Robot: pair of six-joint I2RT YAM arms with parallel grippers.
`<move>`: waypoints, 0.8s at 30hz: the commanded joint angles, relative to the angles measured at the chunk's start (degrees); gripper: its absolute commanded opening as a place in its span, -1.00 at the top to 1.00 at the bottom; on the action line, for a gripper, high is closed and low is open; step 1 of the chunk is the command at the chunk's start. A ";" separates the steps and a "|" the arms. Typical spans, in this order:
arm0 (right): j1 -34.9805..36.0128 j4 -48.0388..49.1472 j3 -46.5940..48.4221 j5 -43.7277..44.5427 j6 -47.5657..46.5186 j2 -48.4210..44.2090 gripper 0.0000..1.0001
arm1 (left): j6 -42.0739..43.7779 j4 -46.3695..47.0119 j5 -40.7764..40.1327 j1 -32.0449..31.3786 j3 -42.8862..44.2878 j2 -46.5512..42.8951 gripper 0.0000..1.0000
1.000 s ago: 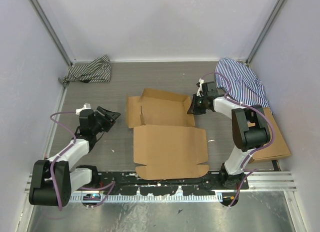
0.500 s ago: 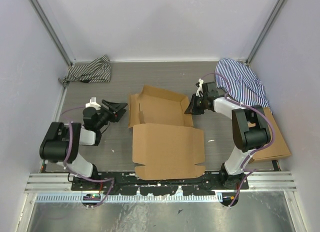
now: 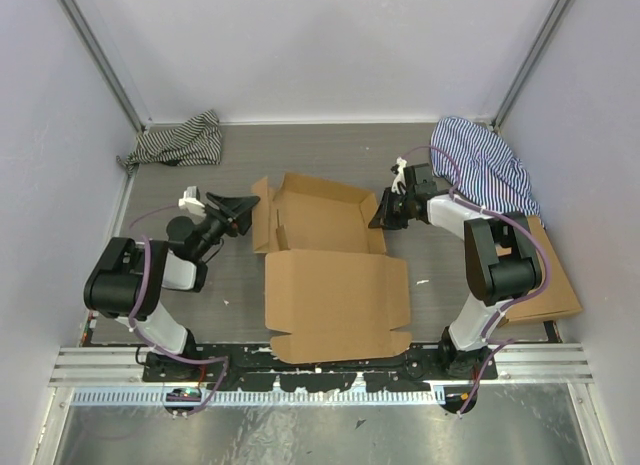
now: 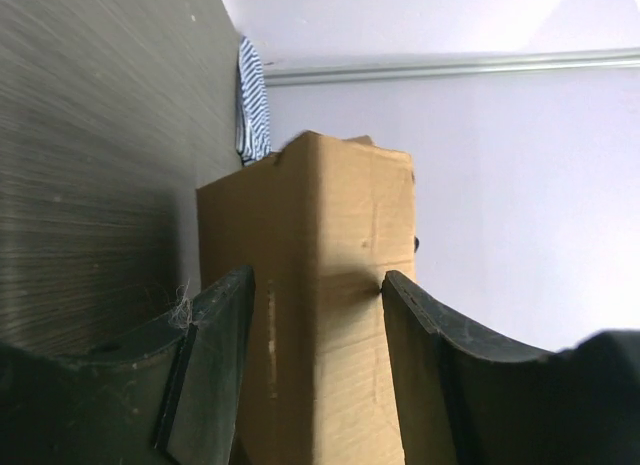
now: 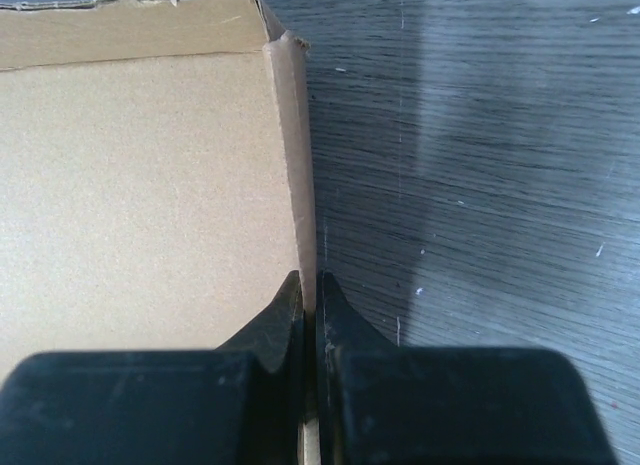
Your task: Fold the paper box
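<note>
Paper box sat mid-table on the grey wood-grain table, half formed: a big flat panel with small edge flaps lay nearest the arm bases, and the far part had walls standing up like a shallow tray. Right gripper was at the tray's right wall. From the right wrist, the right gripper was closed tight on the top edge of that thin wall, with the paper box interior to the left of it and bare table to the right. Left gripper was well above the table at the box's left side, pointing at the upright left flap. Its jaws were spread fairly wide, holding nothing. From the left wrist, the left gripper faced the brown flap of the paper box, which rose just ahead of the gap between the two fingers; couldn't tell if they touched it. Dark striped cloth was bunched in the far left corner. Blue-and-white striped cloth was heaped at far right, behind the right arm. Flat brown cardboard sheet lay along the right edge, partly under that arm.
</note>
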 commanded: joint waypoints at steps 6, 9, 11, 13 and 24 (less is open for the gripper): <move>0.46 -0.78 3.38 0.44 -0.79 -1.91 0.98 | -0.36 4.00 0.42 -2.74 1.55 -1.76 -0.21; 0.89 -1.62 3.82 2.33 -1.51 -1.28 0.98 | -0.42 3.95 0.41 -2.77 1.34 -2.21 -0.20; 1.43 -2.30 4.10 4.62 -2.11 -0.97 0.98 | -0.33 3.94 0.50 -2.75 1.38 -2.39 -0.20; 2.18 -3.12 4.57 6.77 -2.87 -0.56 0.98 | -0.21 3.95 0.74 -2.77 1.61 -2.50 -0.20; 8.00 -6.94 7.51 18.22 -4.32 0.63 0.98 | 1.08 3.51 3.53 -4.64 4.97 3.50 -0.14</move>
